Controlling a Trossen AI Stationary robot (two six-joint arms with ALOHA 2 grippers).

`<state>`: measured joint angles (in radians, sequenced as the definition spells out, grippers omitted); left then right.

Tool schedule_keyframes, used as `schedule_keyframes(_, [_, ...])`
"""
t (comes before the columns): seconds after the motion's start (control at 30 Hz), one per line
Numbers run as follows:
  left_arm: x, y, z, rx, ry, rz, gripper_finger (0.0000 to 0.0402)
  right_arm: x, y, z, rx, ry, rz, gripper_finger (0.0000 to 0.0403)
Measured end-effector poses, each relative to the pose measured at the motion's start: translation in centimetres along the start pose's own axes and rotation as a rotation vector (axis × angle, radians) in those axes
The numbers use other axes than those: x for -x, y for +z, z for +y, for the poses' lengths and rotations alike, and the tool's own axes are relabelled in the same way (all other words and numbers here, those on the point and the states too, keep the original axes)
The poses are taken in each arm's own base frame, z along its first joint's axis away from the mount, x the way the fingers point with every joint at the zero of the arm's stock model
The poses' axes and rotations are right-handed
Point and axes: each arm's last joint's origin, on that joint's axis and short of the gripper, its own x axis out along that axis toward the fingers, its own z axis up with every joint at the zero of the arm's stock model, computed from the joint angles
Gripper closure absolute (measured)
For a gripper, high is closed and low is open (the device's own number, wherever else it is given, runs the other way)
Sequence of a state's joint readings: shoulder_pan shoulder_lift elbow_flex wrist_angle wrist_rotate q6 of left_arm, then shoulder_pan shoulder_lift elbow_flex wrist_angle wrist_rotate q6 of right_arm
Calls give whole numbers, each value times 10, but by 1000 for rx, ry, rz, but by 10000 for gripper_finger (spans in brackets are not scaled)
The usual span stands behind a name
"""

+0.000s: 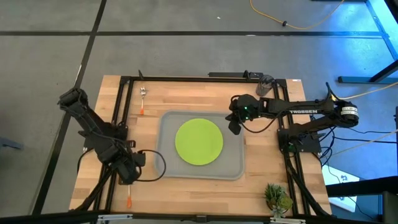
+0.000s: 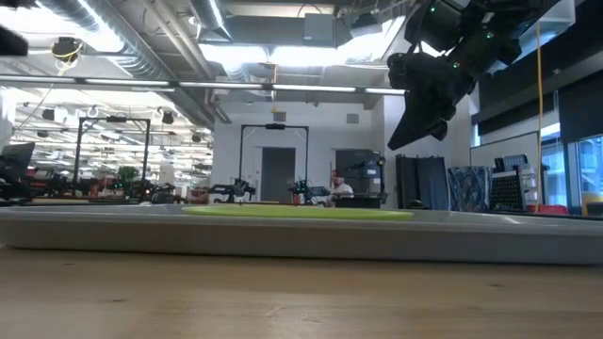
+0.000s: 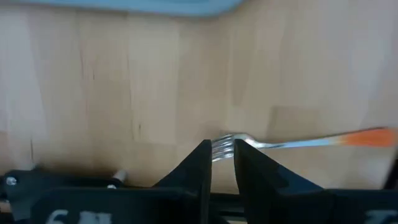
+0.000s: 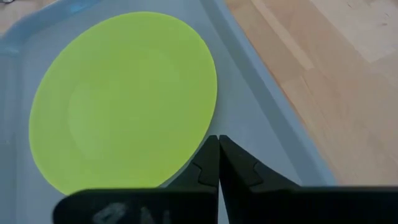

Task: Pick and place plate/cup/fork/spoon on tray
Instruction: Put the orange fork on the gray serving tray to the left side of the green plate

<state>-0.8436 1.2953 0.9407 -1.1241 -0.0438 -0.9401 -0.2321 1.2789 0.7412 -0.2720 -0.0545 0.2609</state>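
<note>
The lime-green plate (image 1: 199,142) lies flat in the grey tray (image 1: 166,124) at the table's middle. The fork (image 3: 292,143) lies on the wood near the front left, its orange handle (image 1: 129,200) pointing at the near edge. My left gripper (image 3: 222,152) hangs above it, pointing down and open; the tines (image 3: 224,146) show in the gap between its fingertips. My right gripper (image 4: 217,140) hovers shut over the tray's right side, by the plate's rim (image 4: 199,124). The spoon (image 1: 142,99) lies at the far left. The cup (image 1: 266,84) stands at the far right.
A small green plant (image 1: 277,198) stands at the near right corner. Black frame rails (image 1: 121,112) run along the table's left, right and far sides. Bare wood lies between the tray and the left rail.
</note>
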Motion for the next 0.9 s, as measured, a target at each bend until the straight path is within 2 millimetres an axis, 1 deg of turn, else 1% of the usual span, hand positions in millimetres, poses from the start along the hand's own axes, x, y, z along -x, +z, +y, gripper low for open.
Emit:
schedule_keyframes(0.23, [-26, -14, 7, -1, 52, 52, 341, 0, 0, 0, 0, 1, 0, 397])
schedule_keyframes(0.43, [-44, -17, 9, 47, 22, 33, 346, 0, 0, 0, 0, 1, 0, 397])
schedule_keyframes(0.63, [-53, -20, 12, 47, 21, 39, 346, 0, 0, 0, 1, 2, 1, 397])
schedule_keyframes(0.8, [-61, -27, 17, 48, 0, 143, 346, 0, 0, 0, 3, 2, 1, 397])
schedule_keyframes(0.9, [-64, -29, 19, 31, -2, 165, 345, 0, 0, 0, 3, 2, 0, 397])
